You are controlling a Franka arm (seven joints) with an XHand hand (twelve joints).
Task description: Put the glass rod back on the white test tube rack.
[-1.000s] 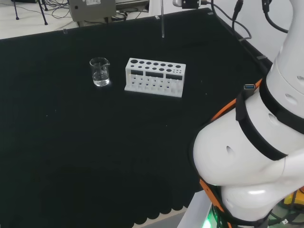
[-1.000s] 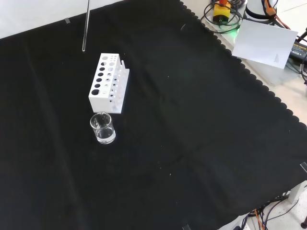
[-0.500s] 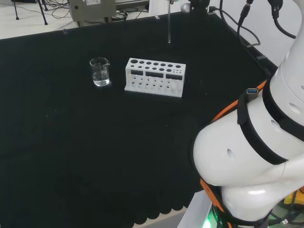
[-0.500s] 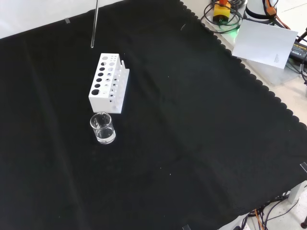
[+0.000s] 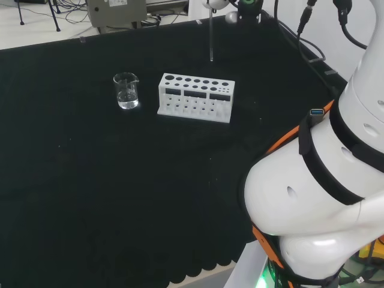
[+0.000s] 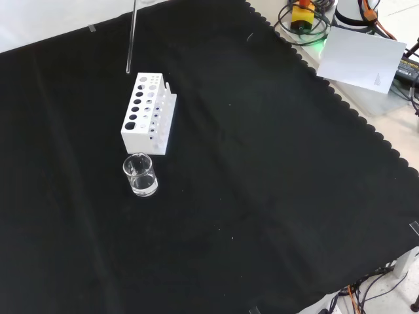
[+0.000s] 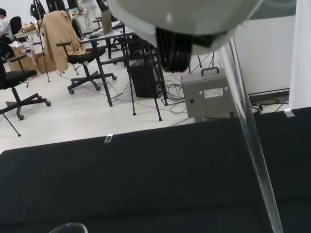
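Glass rod (image 5: 211,36): hung upright above the desk (image 5: 90,180), its tip lower and nearer the white test tube rack (image 5: 195,97) than a second before. Insertion judged close but not begun; robot hand (image 5: 214,3) gripping the rod.

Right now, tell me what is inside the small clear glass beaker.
The small clear glass beaker stands upright beside the white test tube rack. A little clear liquid seems to sit at its bottom; the glass makes that hard to confirm. No rod is in it.

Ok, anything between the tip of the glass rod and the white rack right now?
Nothing: in the front view only bare black cloth shows between the glass rod tip and the white test tube rack.
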